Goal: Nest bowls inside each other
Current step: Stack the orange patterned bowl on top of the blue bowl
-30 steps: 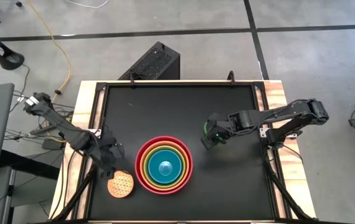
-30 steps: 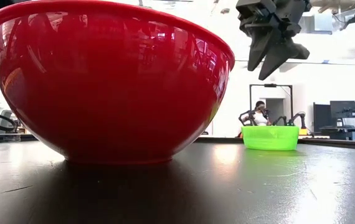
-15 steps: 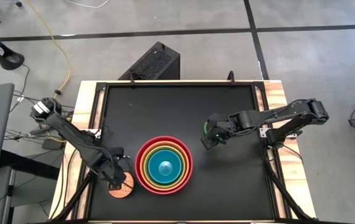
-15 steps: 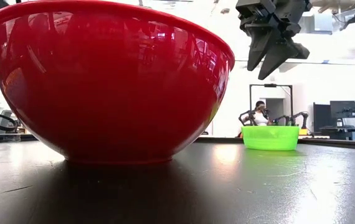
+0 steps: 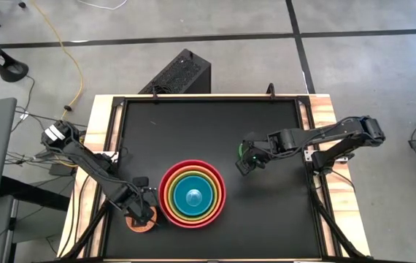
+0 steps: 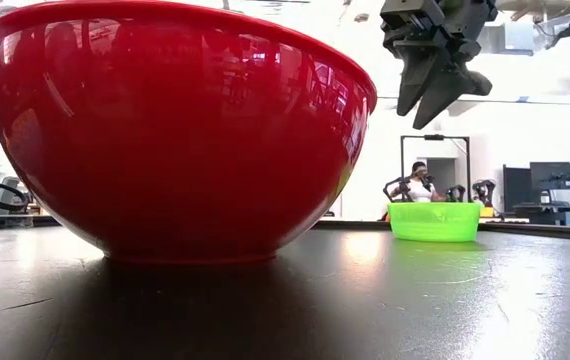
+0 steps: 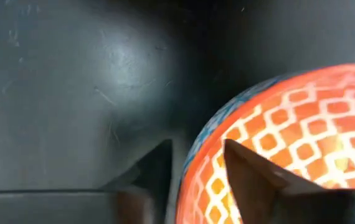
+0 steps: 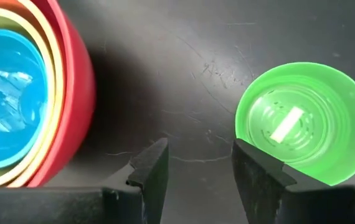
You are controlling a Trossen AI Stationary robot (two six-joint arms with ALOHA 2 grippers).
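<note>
A stack of nested bowls, red outermost, then orange, lime and blue, stands near the table's near edge. Left of it sits a small orange-and-pale patterned bowl, mostly covered by my left gripper. That gripper points down, open, with one finger outside the bowl's rim and the other inside; I see no touch. My right gripper hangs open above the table right of the stack, with nothing between its fingers. A small green bowl stands upright on the table just beside it.
The black table top has raised black rails along its left edge and right edge. Bare table lies between the stack and the green bowl. In the low view the red bowl fills the left, and a person sits far behind.
My left gripper has come down and toward the table's near edge, onto the small patterned bowl, which it now mostly covers in the high view. The bowl has stayed where it was.
</note>
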